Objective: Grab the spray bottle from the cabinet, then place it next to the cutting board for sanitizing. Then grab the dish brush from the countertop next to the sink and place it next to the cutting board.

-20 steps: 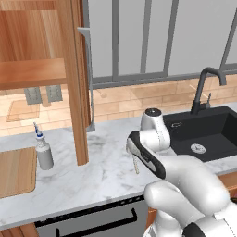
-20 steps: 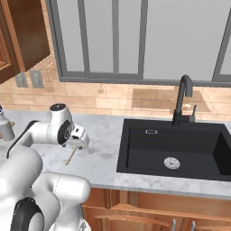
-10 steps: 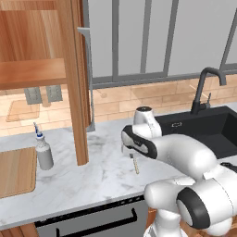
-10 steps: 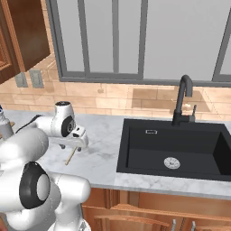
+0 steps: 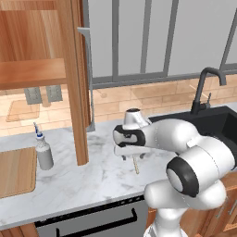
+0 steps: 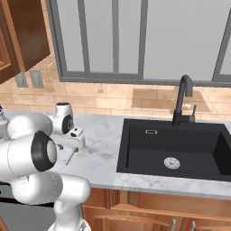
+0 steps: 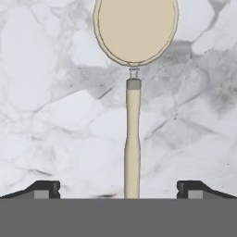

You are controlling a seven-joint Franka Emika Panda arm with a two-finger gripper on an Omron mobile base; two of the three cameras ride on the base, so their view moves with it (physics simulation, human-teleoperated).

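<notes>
The dish brush (image 7: 133, 134) lies flat on the white marble countertop (image 5: 92, 178), its round cream head (image 7: 135, 30) pointing away from the hand. My gripper (image 7: 119, 190) hangs just above it, open, one dark fingertip (image 7: 44, 189) on each side of the thin handle without touching it. From the base, the gripper (image 5: 131, 156) points down over the brush handle (image 5: 136, 165), left of the black sink (image 5: 217, 125). The grey spray bottle (image 5: 45, 152) stands upright beside the cutting board (image 5: 16, 171) at the far left. The wooden cabinet (image 5: 32, 69) above is open.
The cabinet's open door (image 5: 77, 92), with its grey bar handle, hangs edge-on between the bottle and my hand. A dark gooseneck faucet (image 6: 182, 99) stands behind the sink (image 6: 176, 149). A window and tiled backsplash run along the back; the counter's front edge is near.
The arm's elbow has swung while the hand slid a little to the left and settled low over the brush. The jaws stayed open and the brush and bottle have not moved.
</notes>
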